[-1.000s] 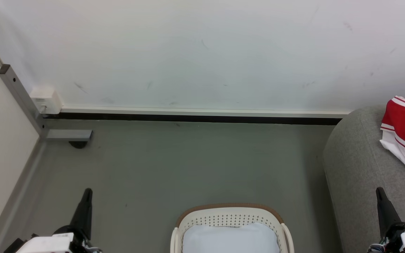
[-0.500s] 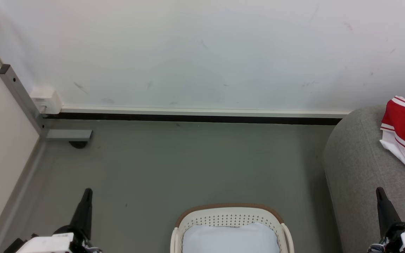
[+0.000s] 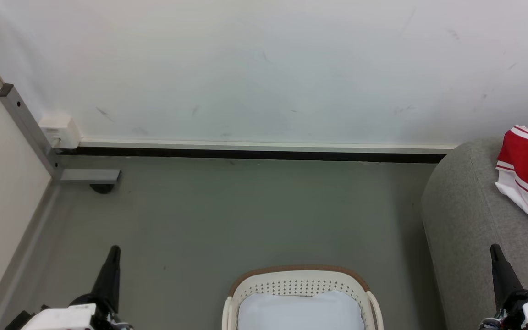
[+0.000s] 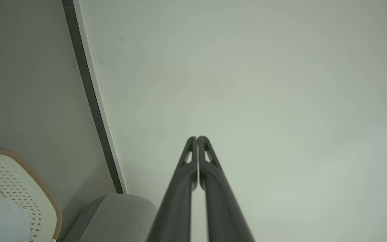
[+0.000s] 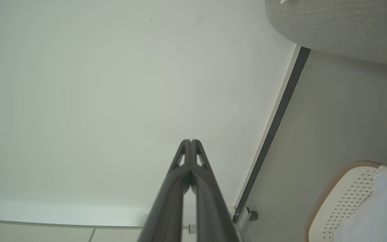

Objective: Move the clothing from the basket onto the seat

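basket: on the floor, at the near middle of the head view, cut off by its bottom edge.
pad: inside the basket, lying across it.
sofa: on the floor, right of the basket, near it but apart.
clothing: on the sofa, right of the basket and farther back, well apart from it.
wall: behind the basket, beyond a stretch of floor.
wall box: low on the wall, far left of the basket and behind it.
left gripper: left of the basket, over the floor, well apart.
right gripper: right of the basket, seen against the sofa.
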Tool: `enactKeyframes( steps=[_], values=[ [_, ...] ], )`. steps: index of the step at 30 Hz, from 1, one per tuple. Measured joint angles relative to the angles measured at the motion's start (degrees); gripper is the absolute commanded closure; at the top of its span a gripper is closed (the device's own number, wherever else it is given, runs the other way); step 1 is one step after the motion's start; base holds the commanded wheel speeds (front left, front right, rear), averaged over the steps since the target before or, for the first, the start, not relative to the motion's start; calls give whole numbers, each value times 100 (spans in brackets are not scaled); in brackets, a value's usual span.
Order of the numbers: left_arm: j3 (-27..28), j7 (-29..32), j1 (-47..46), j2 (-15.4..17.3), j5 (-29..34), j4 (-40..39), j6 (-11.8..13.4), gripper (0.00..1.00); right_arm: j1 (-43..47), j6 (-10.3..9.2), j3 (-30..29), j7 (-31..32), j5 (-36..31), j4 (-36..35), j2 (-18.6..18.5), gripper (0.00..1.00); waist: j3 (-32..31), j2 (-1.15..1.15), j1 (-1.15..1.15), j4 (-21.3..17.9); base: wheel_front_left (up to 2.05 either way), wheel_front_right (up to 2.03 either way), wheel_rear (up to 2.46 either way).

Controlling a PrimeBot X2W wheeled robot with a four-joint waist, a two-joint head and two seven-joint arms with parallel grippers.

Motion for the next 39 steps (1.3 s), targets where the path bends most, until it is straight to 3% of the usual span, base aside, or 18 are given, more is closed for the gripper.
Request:
enactKeyframes(
  steps=[39],
  values=[
    [0,-1,0,0,0,0,0,100,-1,0,0,0,0,0,0,100,0,0,0,0,0,0,0]
  ],
)
